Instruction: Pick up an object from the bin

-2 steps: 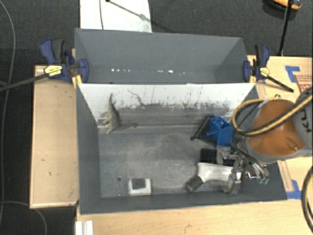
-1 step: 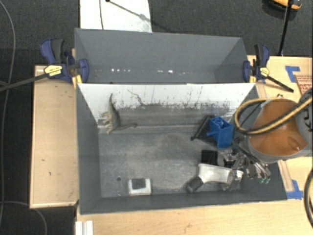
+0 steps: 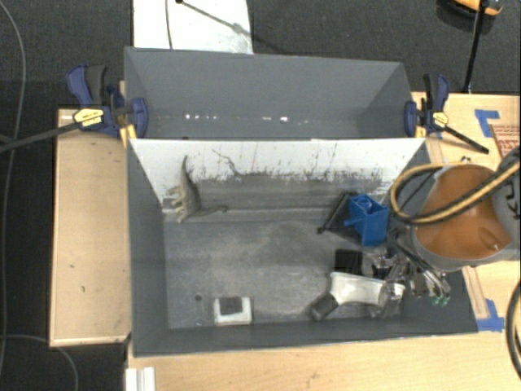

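The gripper (image 3: pixel 392 287) is being held over the right end of a white oblong piece (image 3: pixel 352 287) near the blue block (image 3: pixel 366 217), axis seemingly running leftward; its grip state cannot be told.

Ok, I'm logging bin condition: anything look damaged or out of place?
Only wear: the bin's back wall is streaked with dark scratches. The blue piece, white piece by the end effector and small block lie loose, inside the bin.
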Controlling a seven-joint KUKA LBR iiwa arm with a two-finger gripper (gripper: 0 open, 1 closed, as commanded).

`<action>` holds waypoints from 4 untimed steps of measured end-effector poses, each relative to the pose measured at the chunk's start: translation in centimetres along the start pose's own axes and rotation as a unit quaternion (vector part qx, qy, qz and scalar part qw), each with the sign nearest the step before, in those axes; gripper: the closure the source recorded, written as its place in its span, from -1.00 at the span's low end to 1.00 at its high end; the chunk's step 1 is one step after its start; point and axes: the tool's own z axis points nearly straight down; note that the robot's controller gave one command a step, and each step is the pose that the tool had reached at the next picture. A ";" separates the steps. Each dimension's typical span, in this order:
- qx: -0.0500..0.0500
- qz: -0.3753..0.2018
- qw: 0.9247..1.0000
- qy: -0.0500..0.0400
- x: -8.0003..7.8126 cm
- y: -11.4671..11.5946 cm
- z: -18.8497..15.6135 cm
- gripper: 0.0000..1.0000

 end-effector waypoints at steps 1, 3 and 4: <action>0.000 0.000 1.000 0.001 0.1 0.0 -0.4 1.00; 0.002 -0.001 1.000 0.002 0.1 -0.2 -4.3 1.00; 0.002 -0.001 1.000 0.001 0.1 -0.2 -5.3 1.00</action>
